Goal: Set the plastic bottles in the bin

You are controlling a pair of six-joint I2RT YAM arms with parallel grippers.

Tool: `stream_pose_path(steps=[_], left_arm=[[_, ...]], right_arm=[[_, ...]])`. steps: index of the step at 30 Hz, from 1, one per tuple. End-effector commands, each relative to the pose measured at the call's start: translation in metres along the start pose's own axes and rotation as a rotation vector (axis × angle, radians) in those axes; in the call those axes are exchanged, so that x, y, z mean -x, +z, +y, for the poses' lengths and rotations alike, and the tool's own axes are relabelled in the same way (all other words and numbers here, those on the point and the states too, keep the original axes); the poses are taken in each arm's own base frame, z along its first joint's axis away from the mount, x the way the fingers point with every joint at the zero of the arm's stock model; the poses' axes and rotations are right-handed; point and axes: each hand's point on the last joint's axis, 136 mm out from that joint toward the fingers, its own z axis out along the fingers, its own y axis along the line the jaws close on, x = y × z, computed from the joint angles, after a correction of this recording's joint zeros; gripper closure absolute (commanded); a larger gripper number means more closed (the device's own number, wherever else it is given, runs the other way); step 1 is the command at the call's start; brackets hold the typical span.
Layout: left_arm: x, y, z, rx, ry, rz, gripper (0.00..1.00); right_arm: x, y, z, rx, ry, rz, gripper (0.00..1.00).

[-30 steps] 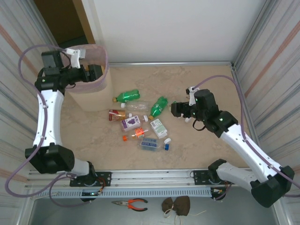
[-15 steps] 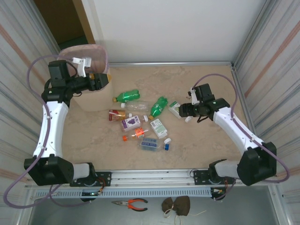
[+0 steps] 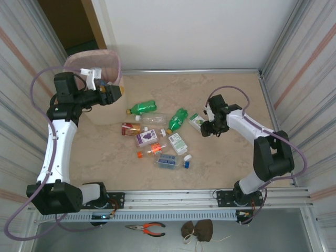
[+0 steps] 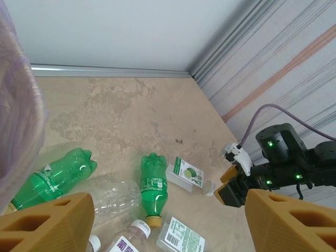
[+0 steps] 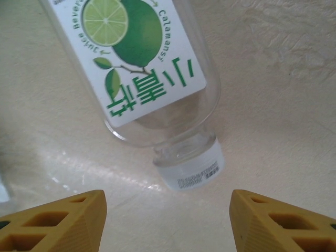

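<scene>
I count nine plastic bottles [image 3: 147, 137] lying on my tabletop [image 3: 220, 163]. Two are all green: the left green bottle [image 3: 142, 108] and the right green bottle [image 3: 178, 118]. One is a clear unlabelled bottle [image 3: 153, 119]. The other six are small ones with coloured labels, among them one lime-label bottle [image 3: 196, 122]. There is one pink mesh bin [image 3: 105, 52]. Below my bases lie one pair of red-handled pliers [image 3: 147, 227] and one brown cloth bundle [image 3: 197, 229].

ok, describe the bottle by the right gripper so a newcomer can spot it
On the beige table, find the bottles scattered in the middle. Farthest right, beside the right gripper, lies the target bottle. It is clear with a white label showing a green lime, unlike the all-green bottle next to it.
</scene>
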Motion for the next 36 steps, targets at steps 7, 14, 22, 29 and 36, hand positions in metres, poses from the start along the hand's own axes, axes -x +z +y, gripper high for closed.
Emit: stream_pose_path(steps=[7,14,22,29,36], left_arm=[[0.007,-0.003,-0.01,-0.025,0.018,-0.026,0.24],[0.008,-0.005,-0.011,-0.024,0.016,-0.03,0.24],[0.005,-0.005,-0.01,-0.019,0.005,-0.027,0.24],[0.005,-0.005,-0.011,-0.023,0.002,-0.027,0.24],[0.005,-0.004,-0.011,-0.029,-0.007,-0.024,0.24]], right_arm=[[0.01,0.018,-0.007,-0.044,-0.043,0.025,0.39],[0.011,0.035,-0.003,-0.024,-0.046,0.042,0.41],[0.011,0.047,0.001,-0.005,-0.045,0.061,0.47],[0.003,0.053,0.006,0.013,-0.047,0.078,0.51],[-0.002,0.054,0.01,0.012,-0.052,0.085,0.54]])
